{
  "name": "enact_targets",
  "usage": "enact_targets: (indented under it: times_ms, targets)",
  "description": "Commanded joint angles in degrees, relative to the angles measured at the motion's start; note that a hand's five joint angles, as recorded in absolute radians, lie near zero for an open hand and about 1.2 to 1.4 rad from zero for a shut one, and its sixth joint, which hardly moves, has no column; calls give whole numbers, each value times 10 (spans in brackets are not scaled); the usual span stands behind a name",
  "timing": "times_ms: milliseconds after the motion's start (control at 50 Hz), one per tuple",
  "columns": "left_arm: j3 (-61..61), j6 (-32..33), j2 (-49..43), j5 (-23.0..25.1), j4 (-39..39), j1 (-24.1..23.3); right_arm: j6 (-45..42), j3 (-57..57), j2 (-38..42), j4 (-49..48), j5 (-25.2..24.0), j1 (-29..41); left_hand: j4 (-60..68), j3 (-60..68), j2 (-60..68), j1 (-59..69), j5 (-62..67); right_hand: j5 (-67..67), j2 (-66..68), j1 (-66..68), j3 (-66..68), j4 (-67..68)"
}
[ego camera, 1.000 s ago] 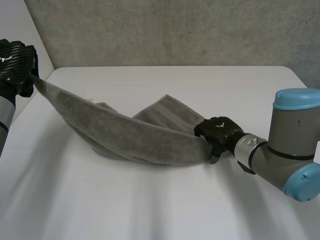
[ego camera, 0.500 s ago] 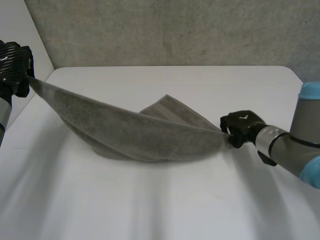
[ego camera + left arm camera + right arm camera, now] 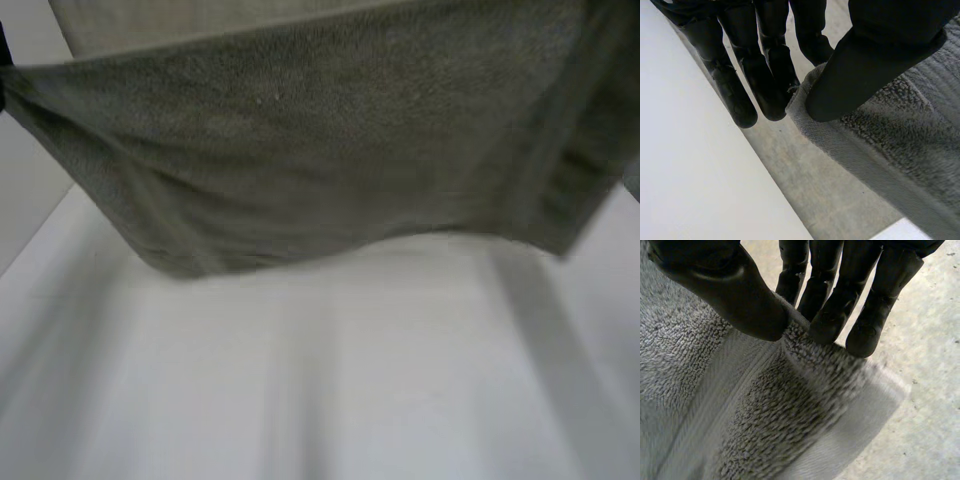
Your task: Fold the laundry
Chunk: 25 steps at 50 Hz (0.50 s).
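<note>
Grey terry towel hangs stretched wide above the table. Its lower edge sags toward the table and seems clear of it.

Robot's left hand pinches one top corner: thumb pressed onto the pile, fingers straight behind the hem, cloth caught between. Robot's right hand pinches the top edge right by the other corner, thumb on one face, fingers backing the woven band.

Why held so, my guess from the task: with both top corners gripped and held apart above the table, the cloth drops flat under its own weight. Creases then fall out and the edges square up for a fold.

The top edge looks near straight. One vertical crease shows toward the right-hand end.

The next step probably calls for laying the towel flat on the table or bringing the corners together. Both pinches need to stay even, otherwise a corner could slip out.

Count: one towel, one table, two hands, each clamped on cloth.
</note>
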Motion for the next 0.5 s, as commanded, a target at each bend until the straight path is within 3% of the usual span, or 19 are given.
enact_targets:
  times_ms: [20, 120, 240, 280, 400, 440, 460, 500]
  targets:
    - [48, -11, -47, -3, -66, -19, -45, -109, 127, 159, -21, 8, 102, 104, 103, 108, 109, 30, 33, 37, 31, 31]
    - [72, 2, -141, -4, -87, -41, -180, -148, 241, 258, 2, 57, 102, 104, 103, 108, 109, 30, 33, 37, 31, 31]
    - [139, 60, -263, -9, -112, -69, -211, -189, 313, 264, 69, 80, 102, 104, 103, 108, 109, 30, 33, 37, 31, 31]
    - [166, 74, -288, -16, -116, -78, -215, -240, 356, 251, 105, 82, 102, 104, 103, 108, 109, 30, 33, 37, 31, 31]
    - [321, 88, -367, -30, -110, -90, -212, -380, 430, 218, 139, 82, 102, 104, 103, 108, 109, 30, 33, 37, 31, 31]
    - [374, 80, -376, -31, -100, -94, -199, -513, 462, 159, 166, 86, 102, 104, 103, 108, 109, 30, 33, 37, 31, 31]
    - [417, 61, -376, -37, -77, -101, -199, -514, 462, 158, 166, 86, 102, 104, 103, 108, 109, 30, 33, 37, 31, 31]
    - [448, 31, -374, -45, -42, -109, -156, -605, 463, 61, 209, 112, 102, 104, 103, 108, 109, 30, 33, 37, 31, 31]
